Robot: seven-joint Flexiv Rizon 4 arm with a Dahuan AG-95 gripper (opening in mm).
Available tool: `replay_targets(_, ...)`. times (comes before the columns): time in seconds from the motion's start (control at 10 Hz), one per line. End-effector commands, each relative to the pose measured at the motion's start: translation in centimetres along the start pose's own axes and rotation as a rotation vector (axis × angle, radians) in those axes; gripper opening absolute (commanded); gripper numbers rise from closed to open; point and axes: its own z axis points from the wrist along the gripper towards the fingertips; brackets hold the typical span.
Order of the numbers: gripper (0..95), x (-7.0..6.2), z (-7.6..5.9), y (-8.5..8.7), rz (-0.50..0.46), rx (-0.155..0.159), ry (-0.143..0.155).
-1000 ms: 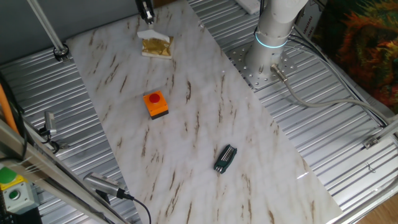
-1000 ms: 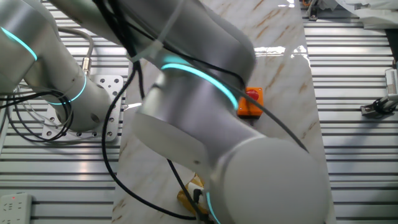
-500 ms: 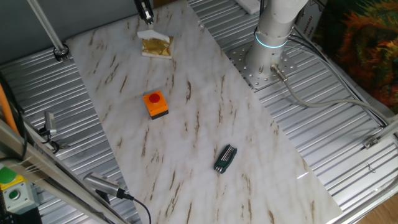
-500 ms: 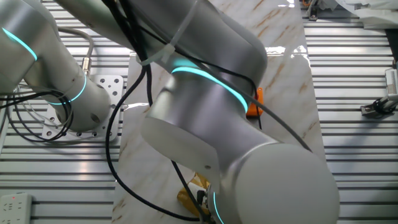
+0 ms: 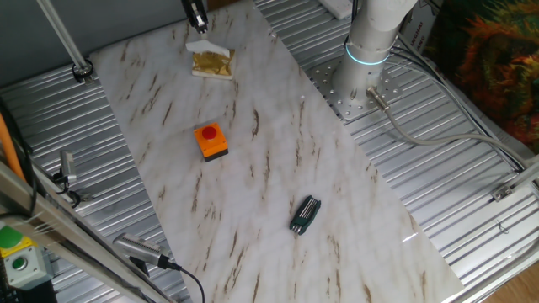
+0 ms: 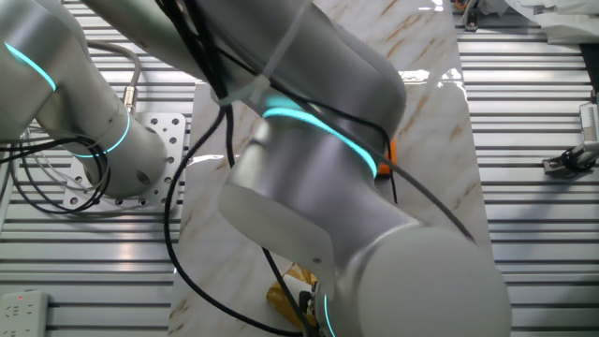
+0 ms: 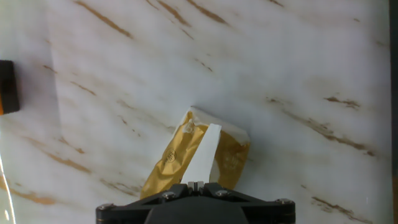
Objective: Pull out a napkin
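Drawing the napkin [image 7: 202, 155] up out of the tan-gold napkin pack [image 7: 177, 163] — gripper [image 7: 196, 184] jaws pinching the white strip above it. Needing a steady lift next — probably until free.

Orange button box [image 5: 210, 140] and black object [image 5: 305, 214] on marble table [image 5: 253, 194]

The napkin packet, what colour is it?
The packet is shiny gold, a white napkin poking out; clearest in the hand view.

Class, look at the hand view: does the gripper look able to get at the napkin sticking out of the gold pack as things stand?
Probably yes. The gripper sits right above the gold pack, and the napkin runs up to its fingertips with nothing between. Whether the fingers already pinch it cannot be told.
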Motion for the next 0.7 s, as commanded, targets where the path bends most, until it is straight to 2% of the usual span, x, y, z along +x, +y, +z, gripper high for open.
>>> replay_targets(0.1,0.0,-0.26,0.56,-0.16,-0.003,0.0,0.001)
replay_targets(0.7,0.0,-0.49,1.03,-0.29,0.032,0.011,0.007)
